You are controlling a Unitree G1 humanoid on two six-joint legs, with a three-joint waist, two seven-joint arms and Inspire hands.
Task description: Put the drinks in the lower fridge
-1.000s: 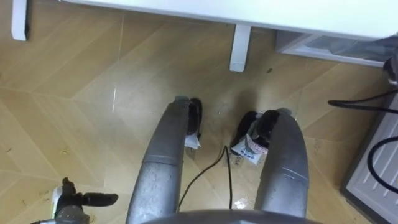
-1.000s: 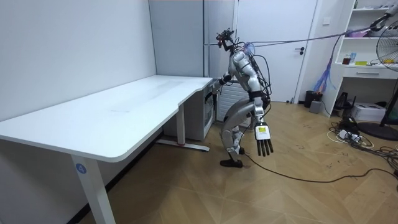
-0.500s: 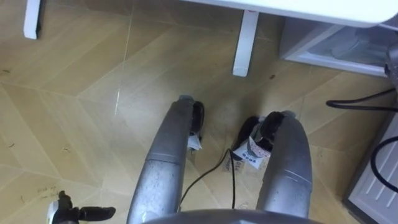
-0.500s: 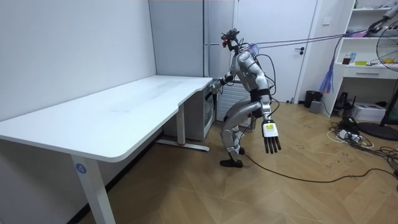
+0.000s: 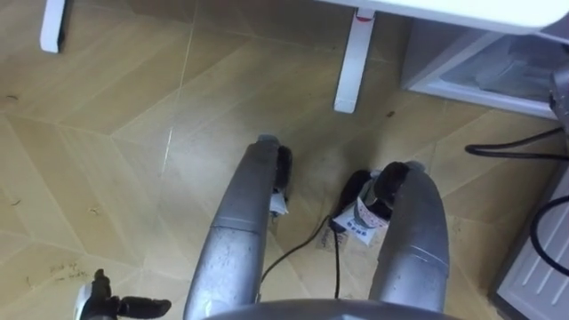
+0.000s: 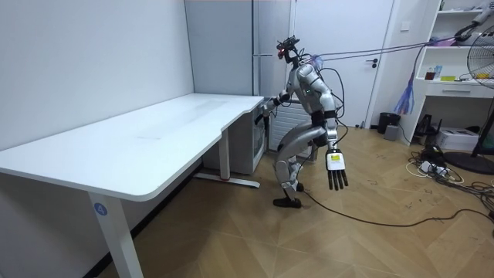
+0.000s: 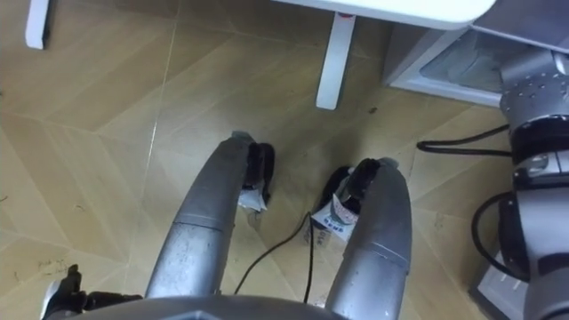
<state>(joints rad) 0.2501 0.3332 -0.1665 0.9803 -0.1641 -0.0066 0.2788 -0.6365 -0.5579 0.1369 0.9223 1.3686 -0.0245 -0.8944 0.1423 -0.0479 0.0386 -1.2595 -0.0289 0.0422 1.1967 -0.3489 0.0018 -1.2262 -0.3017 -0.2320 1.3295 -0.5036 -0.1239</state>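
Note:
I stand at the end of the white desk [image 6: 154, 135], facing a small low fridge [image 6: 251, 140] that sits under the desk's end; its top shows at the upper right [image 5: 484, 67]. No drink is in sight. My left hand [image 6: 333, 171] hangs by my side with straight fingers and holds nothing; it shows again at the lower left [image 5: 120, 308]. My right arm [image 7: 533, 133] reaches forward toward the fridge, and my right hand [image 6: 264, 106] is a small dark shape near the desk corner, too small to read.
The desk's white legs [image 5: 353, 62] stand just ahead on the wooden floor. A white ribbed unit [image 5: 533, 262] with black cables is at my right. Shelves, a fan and loose cables [image 6: 432, 166] lie at the room view's right.
My body has straightened a little and my left hand has swung slightly toward the room view's right. The eye view has shifted with my head; nothing was picked up.

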